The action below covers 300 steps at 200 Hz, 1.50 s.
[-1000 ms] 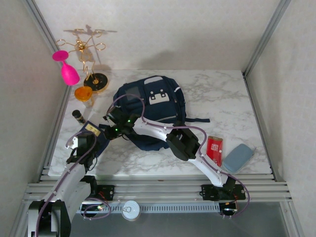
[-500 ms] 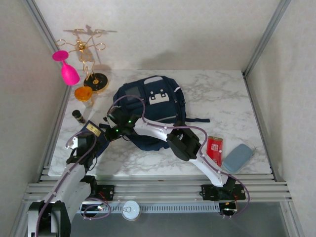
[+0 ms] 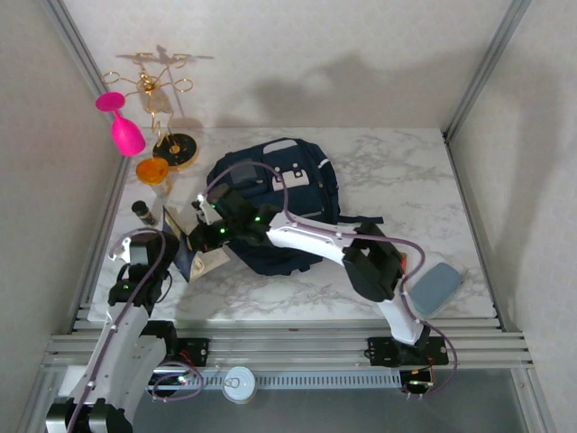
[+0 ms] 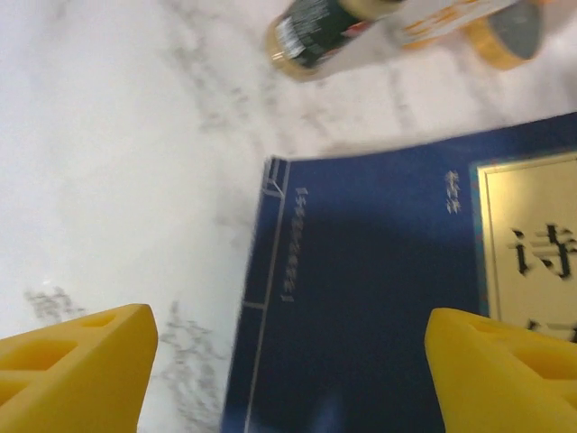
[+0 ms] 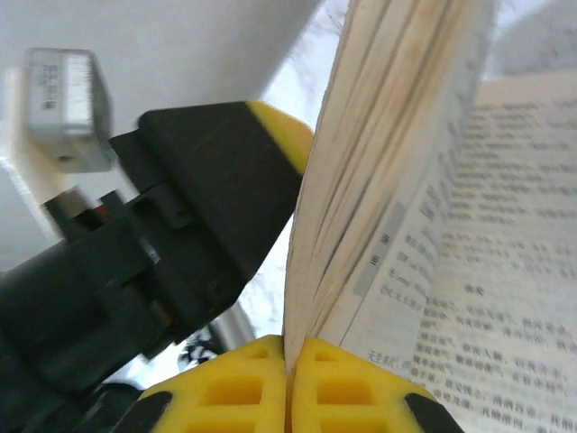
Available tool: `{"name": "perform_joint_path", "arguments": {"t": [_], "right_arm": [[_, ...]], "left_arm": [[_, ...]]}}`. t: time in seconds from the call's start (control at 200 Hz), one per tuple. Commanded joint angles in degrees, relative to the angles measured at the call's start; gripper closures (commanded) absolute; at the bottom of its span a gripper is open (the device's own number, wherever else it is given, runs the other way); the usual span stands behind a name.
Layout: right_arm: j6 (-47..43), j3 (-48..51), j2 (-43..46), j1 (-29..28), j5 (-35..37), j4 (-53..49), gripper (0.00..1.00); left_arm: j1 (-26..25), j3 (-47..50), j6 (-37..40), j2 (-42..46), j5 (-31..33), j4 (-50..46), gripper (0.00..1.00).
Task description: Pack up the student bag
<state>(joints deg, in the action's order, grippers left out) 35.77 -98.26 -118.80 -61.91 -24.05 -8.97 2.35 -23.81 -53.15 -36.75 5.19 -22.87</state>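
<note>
Since half a second ago my right gripper (image 5: 290,361) has raised a sheaf of pages, so the book (image 4: 361,289) that lay shut now stands fanned open, and my left gripper (image 4: 288,365) has risen and opened wider. My right fingers (image 5: 343,383) are pressed together on the lower edge of those cream pages (image 5: 424,253), and printed text shows on the leaf to one side. My left fingers (image 4: 72,356) stand wide apart with nothing between them, over the book's navy cover and its gold label (image 4: 532,244). A dark bottle (image 4: 315,32) sits on the marble table (image 3: 406,171) just beyond the book's corner. The student bag (image 3: 279,203) lies at the table's middle, grey patch upward, just right of the book, and my right forearm crosses its near side. A blue-grey case (image 3: 435,289) sits near the right front edge.
</note>
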Motion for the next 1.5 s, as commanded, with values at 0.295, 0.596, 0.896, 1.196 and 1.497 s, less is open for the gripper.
{"name": "perform_joint_path", "arguments": {"t": [0.295,0.596,0.896,1.196,1.497], "right_arm": [[5.83,15.86,28.66,6.03,6.35,9.94,1.00],[2.84,24.75,40.73,15.98,11.28,3.88,1.00],[4.99,39.98,36.12,19.98,11.41,11.50,1.00],[8.54,50.43,38.69,21.24,15.46,9.24,0.66],[2.38,46.76,32.61,25.08,9.54,1.48,0.30]], "left_arm": [[0.20,-17.56,5.90,0.12,-12.98,-6.74,0.11],[-5.09,-19.10,4.32,-4.73,-20.44,1.88,0.11],[-25.80,-12.63,-2.14,-14.16,-11.28,17.07,0.15],[-37.41,-18.06,1.69,-34.75,-5.94,20.76,0.22],[-39.18,-18.61,1.79,-42.81,-0.62,20.82,0.32]]}}
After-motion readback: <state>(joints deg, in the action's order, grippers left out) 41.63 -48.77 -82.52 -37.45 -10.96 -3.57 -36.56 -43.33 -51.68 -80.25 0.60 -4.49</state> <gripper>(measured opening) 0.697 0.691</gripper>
